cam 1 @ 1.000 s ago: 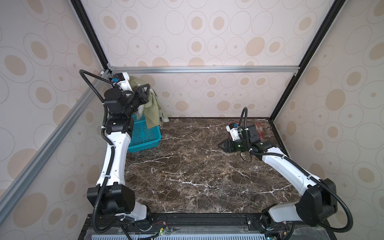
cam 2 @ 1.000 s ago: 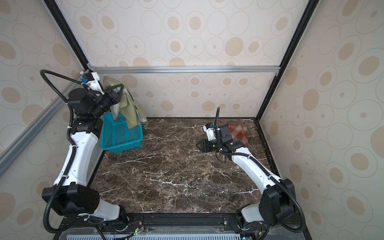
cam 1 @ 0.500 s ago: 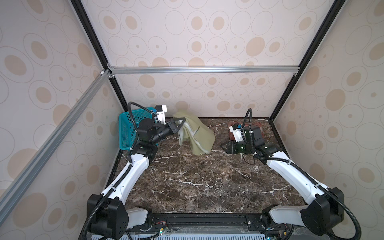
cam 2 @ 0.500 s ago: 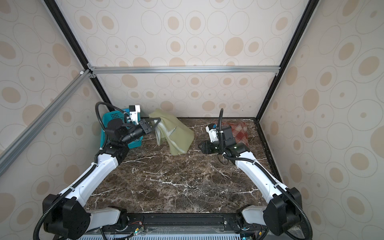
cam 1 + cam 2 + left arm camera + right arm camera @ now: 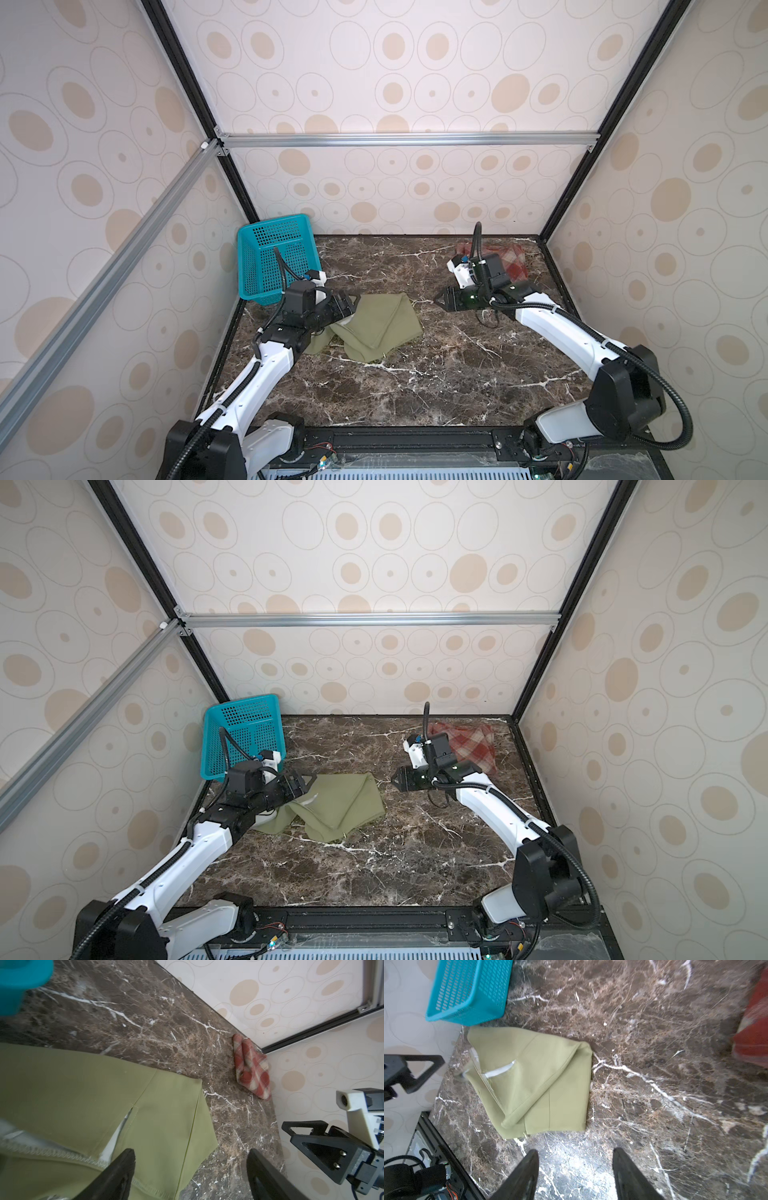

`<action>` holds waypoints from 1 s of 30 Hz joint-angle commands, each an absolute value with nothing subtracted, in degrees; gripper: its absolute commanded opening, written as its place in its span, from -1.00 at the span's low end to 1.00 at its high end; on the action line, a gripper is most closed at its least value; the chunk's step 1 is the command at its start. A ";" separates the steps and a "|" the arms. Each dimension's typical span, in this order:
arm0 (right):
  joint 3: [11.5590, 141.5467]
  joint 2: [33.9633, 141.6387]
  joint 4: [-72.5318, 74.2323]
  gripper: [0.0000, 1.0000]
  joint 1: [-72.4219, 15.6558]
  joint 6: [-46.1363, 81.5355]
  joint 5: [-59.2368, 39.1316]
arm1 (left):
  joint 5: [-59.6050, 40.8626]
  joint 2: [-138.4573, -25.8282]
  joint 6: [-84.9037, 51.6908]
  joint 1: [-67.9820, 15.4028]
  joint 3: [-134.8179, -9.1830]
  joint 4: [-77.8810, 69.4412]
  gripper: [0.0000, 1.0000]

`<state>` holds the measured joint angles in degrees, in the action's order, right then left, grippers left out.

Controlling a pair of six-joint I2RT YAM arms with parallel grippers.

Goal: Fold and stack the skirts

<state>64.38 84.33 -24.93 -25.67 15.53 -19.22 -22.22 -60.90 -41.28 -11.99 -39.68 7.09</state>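
Left wrist view: our open left hand hovers over the olive skirt, rumpled beside the basket, the folded plaid skirt well apart. Next, we judge, our open right hand must help flatten the olive one.

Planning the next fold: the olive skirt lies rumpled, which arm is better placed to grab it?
Probably left: the left fingers hang open over an edge of the olive skirt; the right fingers hover clear of it.
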 commanded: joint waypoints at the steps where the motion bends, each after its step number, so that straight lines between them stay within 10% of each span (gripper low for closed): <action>1: 64.06 87.33 -26.25 0.20 -29.40 15.15 -18.82 | -18.99 -58.67 -37.52 -11.84 -39.02 14.47 0.68; 30: 64.63 104.70 -20.83 0.19 -33.29 19.34 -16.79 | -9.74 -77.86 -35.93 -31.01 -40.42 10.41 0.21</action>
<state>63.94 104.16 -21.19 -33.10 18.63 -16.49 -14.09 -77.56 -38.92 -30.57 -36.95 7.35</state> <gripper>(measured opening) 0.597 0.605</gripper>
